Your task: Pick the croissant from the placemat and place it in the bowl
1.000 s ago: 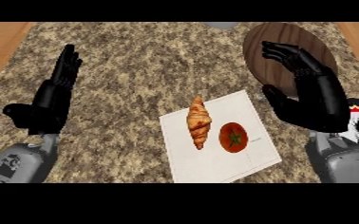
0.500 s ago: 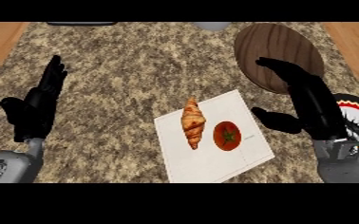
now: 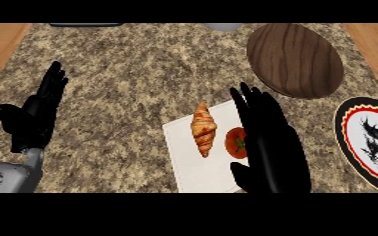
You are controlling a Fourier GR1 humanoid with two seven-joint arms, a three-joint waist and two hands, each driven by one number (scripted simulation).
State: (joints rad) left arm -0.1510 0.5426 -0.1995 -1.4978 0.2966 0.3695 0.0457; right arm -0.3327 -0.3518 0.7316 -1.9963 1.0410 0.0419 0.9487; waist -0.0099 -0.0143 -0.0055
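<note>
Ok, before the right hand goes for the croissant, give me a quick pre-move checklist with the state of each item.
1. Croissant lies on the white placemat, uncovered: ok.
2. Right hand is open, fingers straight, ready to close: ok.
3. Right hand is lined up with the croissant: not ok; it sits to the croissant's right, over the tomato, partly hiding it.
4. Wooden board is in view at upper right with nothing visible on it: ok.
5. Left hand rests open at the left edge, away from the placemat: ok.
6. Height of the right hand above the placemat: cannot tell from this single view.
</note>
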